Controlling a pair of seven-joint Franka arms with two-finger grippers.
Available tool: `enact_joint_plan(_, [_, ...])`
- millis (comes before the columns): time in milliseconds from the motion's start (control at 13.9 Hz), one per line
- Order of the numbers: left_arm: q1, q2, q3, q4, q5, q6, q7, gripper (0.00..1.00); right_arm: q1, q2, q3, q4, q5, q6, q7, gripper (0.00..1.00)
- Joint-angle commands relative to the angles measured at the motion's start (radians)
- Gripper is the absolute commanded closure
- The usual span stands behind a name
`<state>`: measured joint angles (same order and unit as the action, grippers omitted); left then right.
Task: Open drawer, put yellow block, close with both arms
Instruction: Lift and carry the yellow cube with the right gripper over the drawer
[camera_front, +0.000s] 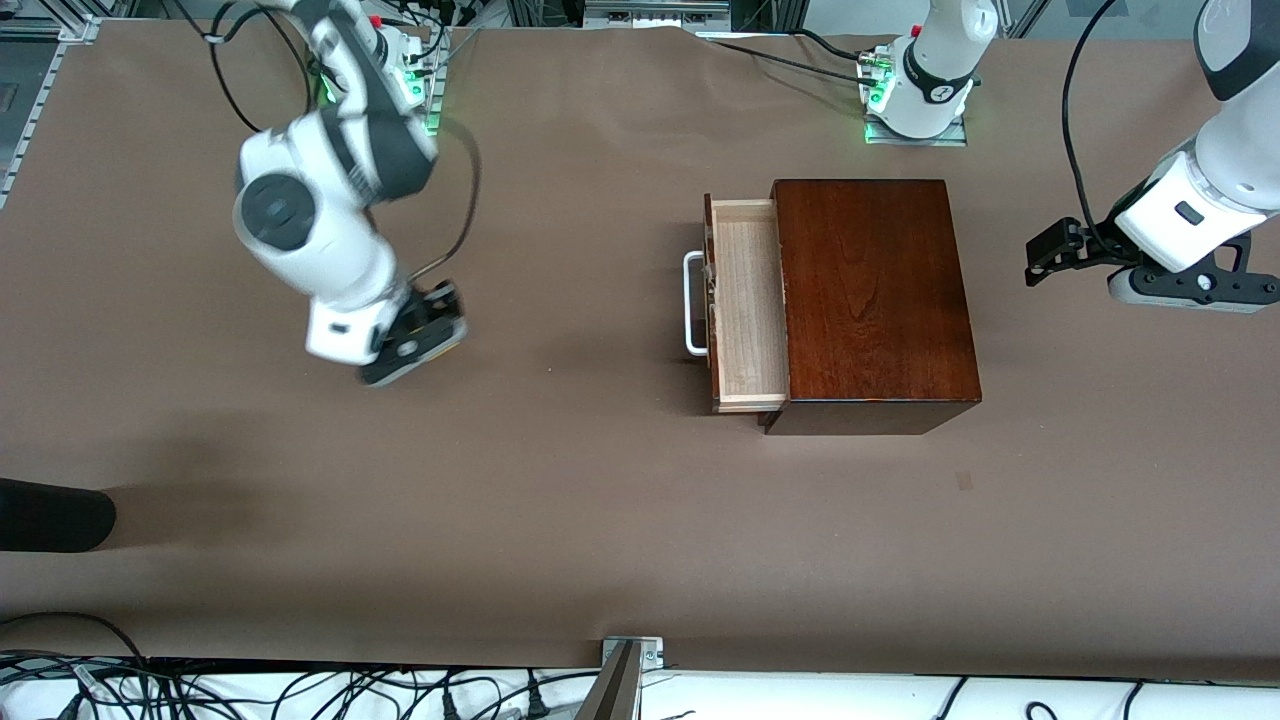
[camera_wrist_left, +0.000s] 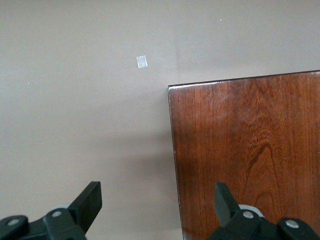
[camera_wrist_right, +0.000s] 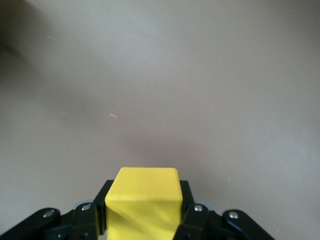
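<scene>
The dark-brown wooden box (camera_front: 870, 300) stands mid-table, and its top fills part of the left wrist view (camera_wrist_left: 250, 150). Its drawer (camera_front: 745, 305) is pulled out toward the right arm's end. The pale tray looks empty, with the white handle (camera_front: 693, 305) at its front. My right gripper (camera_front: 415, 345) hangs over bare table toward the right arm's end, well apart from the drawer. It is shut on the yellow block (camera_wrist_right: 144, 200). My left gripper (camera_front: 1040, 258) is open and empty above the table beside the box, at the left arm's end. Its fingers (camera_wrist_left: 92, 200) are clear of the box's edge.
A small pale patch (camera_front: 963, 480) lies on the brown table nearer the camera than the box, and it also shows in the left wrist view (camera_wrist_left: 142, 61). A dark object (camera_front: 50, 515) lies at the right arm's end. Cables and a metal bracket (camera_front: 628, 655) line the near edge.
</scene>
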<state>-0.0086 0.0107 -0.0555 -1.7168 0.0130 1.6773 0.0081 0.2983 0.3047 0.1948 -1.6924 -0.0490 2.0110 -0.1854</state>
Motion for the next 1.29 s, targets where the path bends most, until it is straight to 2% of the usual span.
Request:
enact_joint_plan(0, [0.012, -0.011, -0.015, -0.004, 0.001, -0.005, 0.0, 0.0, 0.154, 0.14, -0.005, 0.239, -0.058, -0.071, -0.025, 1.0])
enact_joint_plan(143, [0.012, 0.0, -0.014, 0.005, 0.001, -0.004, 0.0, 0.0, 0.281, 0.197, -0.009, 0.339, -0.075, -0.067, -0.022, 1.0])
enact_joint_plan(359, [0.013, 0.0, -0.012, 0.006, 0.001, -0.004, 0.003, 0.0, 0.473, 0.312, -0.008, 0.514, -0.21, -0.067, -0.031, 1.0])
enact_joint_plan(430, [0.013, 0.0, -0.012, 0.006, 0.001, -0.004, 0.003, 0.0, 0.525, 0.367, -0.009, 0.575, -0.219, -0.07, -0.032, 1.0])
enact_joint_plan(574, [0.013, 0.0, -0.012, 0.006, 0.001, -0.002, 0.001, 0.0, 0.609, 0.428, -0.018, 0.612, -0.271, -0.072, -0.034, 1.0])
enact_joint_plan(932, [0.013, 0.002, -0.015, 0.008, 0.002, -0.001, 0.001, 0.0, 0.682, 0.487, -0.009, 0.654, -0.281, -0.055, -0.097, 1.0])
enact_joint_plan(1219, [0.01, 0.002, -0.015, 0.008, 0.004, -0.002, 0.001, 0.0, 0.677, 0.527, -0.012, 0.659, -0.282, 0.018, -0.203, 1.0])
